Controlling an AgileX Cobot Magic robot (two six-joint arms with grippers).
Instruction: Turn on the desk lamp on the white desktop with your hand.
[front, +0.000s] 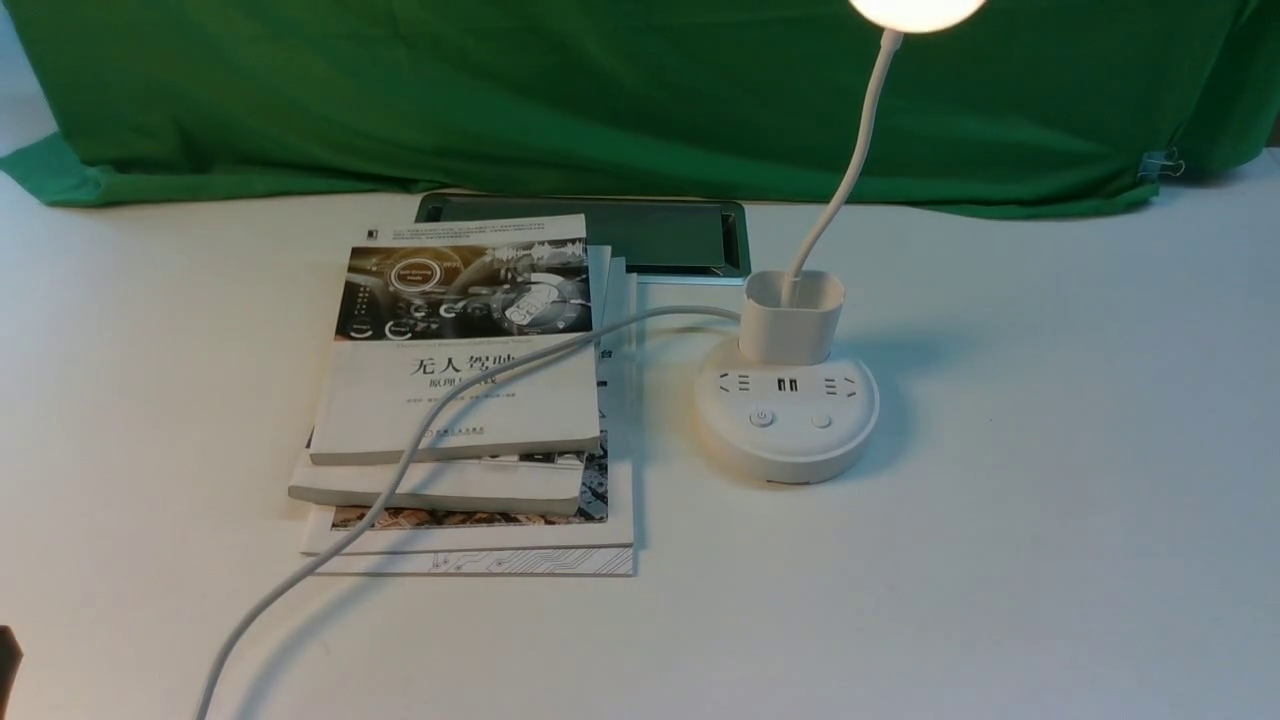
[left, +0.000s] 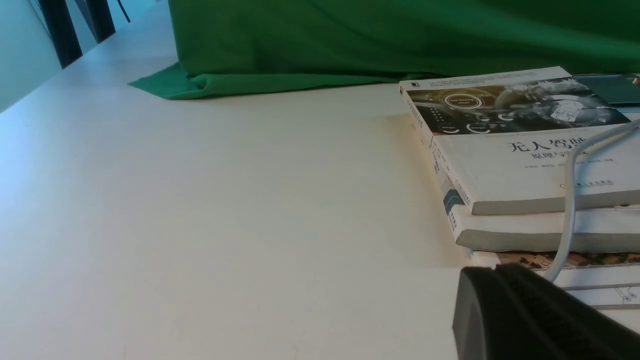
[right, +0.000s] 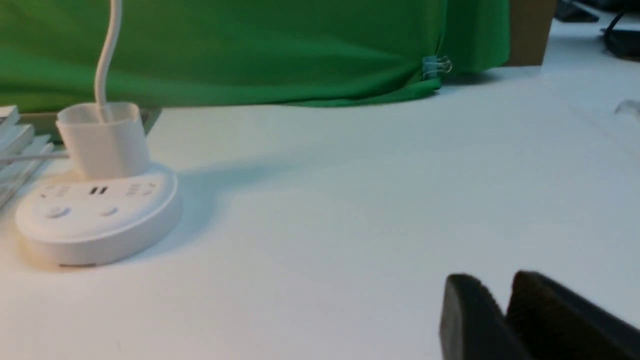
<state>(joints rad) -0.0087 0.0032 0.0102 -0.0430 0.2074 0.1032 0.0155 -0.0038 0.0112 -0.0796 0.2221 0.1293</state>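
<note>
The desk lamp (front: 786, 415) stands on the white desktop (front: 1000, 560) right of centre, and its round head (front: 915, 10) glows at the top edge. Two buttons sit on the front of its puck base. In the right wrist view the lamp (right: 97, 215) lies well away from my right gripper (right: 492, 282), the hand. That gripper is held well above bare desktop, open by a narrow gap and holding nothing. My left gripper (left: 492, 272) is shut and empty, just in front of the book stack; in the front view only a dark sliver shows at the bottom left edge.
A stack of books (front: 460, 400) lies left of the lamp, with the white cable (front: 400, 480) running over it toward the front left edge. A dark recessed panel (front: 660, 235) sits behind them. Green cloth (front: 600, 90) closes off the back, held by a binder clip (front: 1160, 165).
</note>
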